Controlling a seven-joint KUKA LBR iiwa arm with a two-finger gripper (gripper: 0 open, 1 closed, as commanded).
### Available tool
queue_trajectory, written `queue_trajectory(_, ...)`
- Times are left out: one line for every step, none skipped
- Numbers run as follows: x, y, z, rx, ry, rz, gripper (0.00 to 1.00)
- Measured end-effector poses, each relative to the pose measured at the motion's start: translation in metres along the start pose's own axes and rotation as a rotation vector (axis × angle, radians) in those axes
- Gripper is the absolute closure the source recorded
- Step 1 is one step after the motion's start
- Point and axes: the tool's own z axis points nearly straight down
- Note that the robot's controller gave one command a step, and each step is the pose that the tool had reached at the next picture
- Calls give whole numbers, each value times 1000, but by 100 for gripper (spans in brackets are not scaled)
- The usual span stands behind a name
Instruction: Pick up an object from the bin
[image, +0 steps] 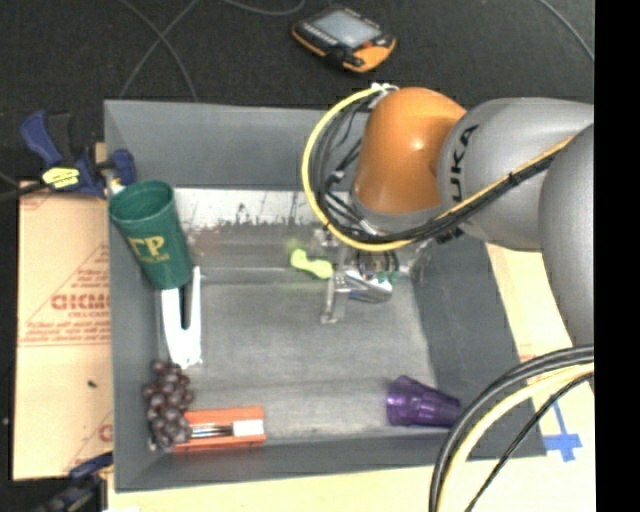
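My gripper hangs over the middle of the bin, toward the back, under the arm's orange cover. Just left of it, near the back wall, lies a small yellow-green thing; I cannot see whether the gripper touches it. A purple cup lies on its side at the front right, well apart from the gripper.
Along the left wall are a dark green cup, a white two-pronged tool, a bunch of dark purple grapes, and an orange-and-white flat tool at the front. Bare floor lies between these and the gripper.
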Motion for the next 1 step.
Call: queue_trajectory(0,0,0,0,0,0,0)
